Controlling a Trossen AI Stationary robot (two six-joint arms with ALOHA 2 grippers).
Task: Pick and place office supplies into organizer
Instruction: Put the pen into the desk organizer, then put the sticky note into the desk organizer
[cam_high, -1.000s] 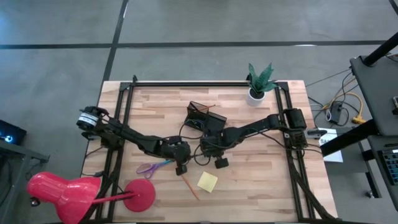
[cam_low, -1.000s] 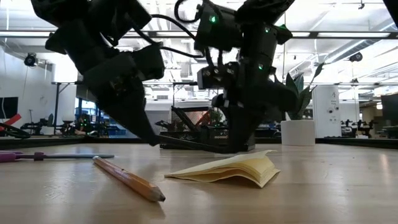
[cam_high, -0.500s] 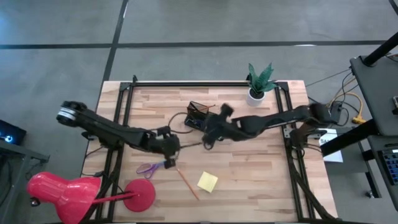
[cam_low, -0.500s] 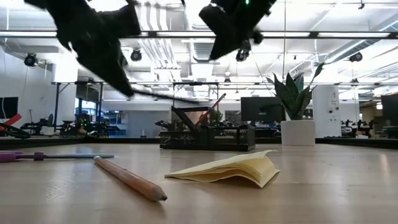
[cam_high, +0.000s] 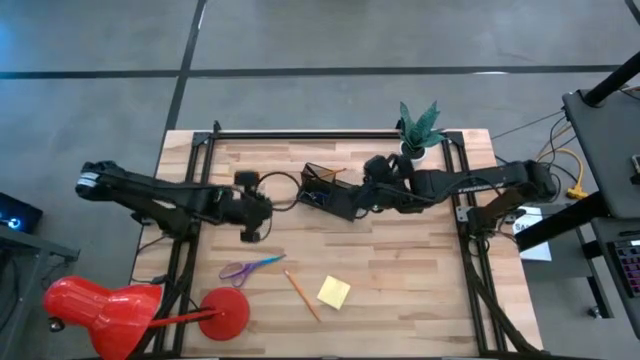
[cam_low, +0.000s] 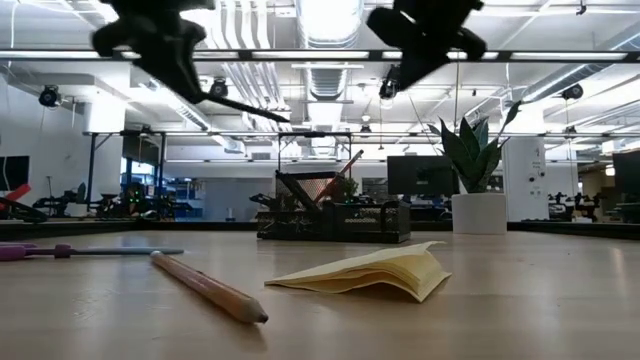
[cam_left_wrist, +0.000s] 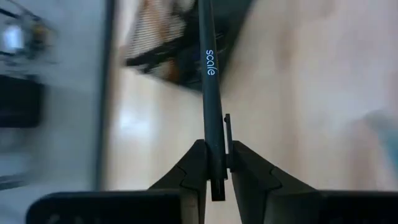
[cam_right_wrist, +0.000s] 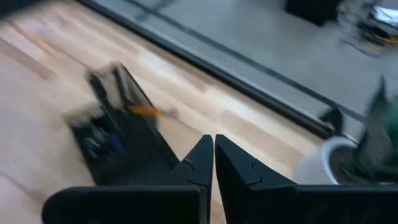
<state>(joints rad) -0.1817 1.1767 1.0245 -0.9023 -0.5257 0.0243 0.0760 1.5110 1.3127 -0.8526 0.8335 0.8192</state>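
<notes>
The organizer (cam_right_wrist: 118, 140) is smeared in both wrist views, its contents unreadable beyond perhaps an orange pencil (cam_right_wrist: 149, 111). The black pen's (cam_left_wrist: 210, 93) far tip runs off frame. The plant pot (cam_right_wrist: 336, 163) is blurred.

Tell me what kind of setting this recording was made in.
Probably a large open lab or workshop: exposed ceiling ducts and strip lights overhead, rows of monitors behind, and a wooden table on a bare concrete floor.

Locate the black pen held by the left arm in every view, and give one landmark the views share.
High view: not discernible; the left gripper holding it hovers left of centre.
Low view: black pen, upper left, pointing right.
Left wrist view: pen clamped between the fingers, tip toward the organizer.
Right wrist view: not in it.
Shared landmark: the mesh organizer.
</notes>
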